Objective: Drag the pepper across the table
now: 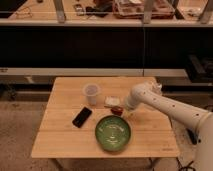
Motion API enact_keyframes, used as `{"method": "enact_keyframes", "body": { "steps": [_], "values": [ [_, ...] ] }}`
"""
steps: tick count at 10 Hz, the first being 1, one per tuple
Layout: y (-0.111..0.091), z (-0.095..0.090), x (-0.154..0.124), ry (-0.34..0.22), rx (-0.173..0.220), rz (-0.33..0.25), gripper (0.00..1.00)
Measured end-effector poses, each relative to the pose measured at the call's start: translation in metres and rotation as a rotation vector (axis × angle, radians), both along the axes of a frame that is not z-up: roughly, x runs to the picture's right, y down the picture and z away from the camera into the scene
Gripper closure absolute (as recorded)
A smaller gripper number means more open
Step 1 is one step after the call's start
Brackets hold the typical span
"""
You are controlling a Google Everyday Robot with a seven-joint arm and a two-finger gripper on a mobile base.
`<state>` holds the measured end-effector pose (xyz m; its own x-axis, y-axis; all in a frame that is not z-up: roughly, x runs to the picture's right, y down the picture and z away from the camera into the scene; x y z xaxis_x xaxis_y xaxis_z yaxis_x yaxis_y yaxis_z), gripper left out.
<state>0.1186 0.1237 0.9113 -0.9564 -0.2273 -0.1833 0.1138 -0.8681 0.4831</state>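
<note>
The small red pepper [117, 110] lies on the light wooden table [65, 131], just below a small white packet [112, 101] and above the green bowl [113, 133]. My gripper [126, 109] is at the end of the white arm that comes in from the right. It sits low over the table, right beside the pepper's right end. Whether it touches the pepper is not visible.
A clear plastic cup [92, 93] stands at the table's middle back. A flat black phone [82, 117] lies left of the bowl. A dark shelf unit [105, 45] runs behind the table. Its top holds trays and clutter.
</note>
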Motion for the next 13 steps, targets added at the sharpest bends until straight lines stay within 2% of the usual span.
{"method": "enact_keyframes", "body": {
  "steps": [3, 5, 8, 11, 13],
  "values": [
    [0.003, -0.003, -0.008, 0.002, 0.001, -0.009, 0.99],
    [0.0, -0.007, -0.015, -0.004, 0.01, -0.014, 1.0],
    [-0.011, -0.025, -0.034, -0.045, 0.05, -0.029, 1.0],
    [-0.013, -0.046, -0.066, -0.104, 0.101, -0.089, 1.0],
    [-0.008, -0.051, -0.084, -0.123, 0.113, -0.126, 1.0]
  ]
}}
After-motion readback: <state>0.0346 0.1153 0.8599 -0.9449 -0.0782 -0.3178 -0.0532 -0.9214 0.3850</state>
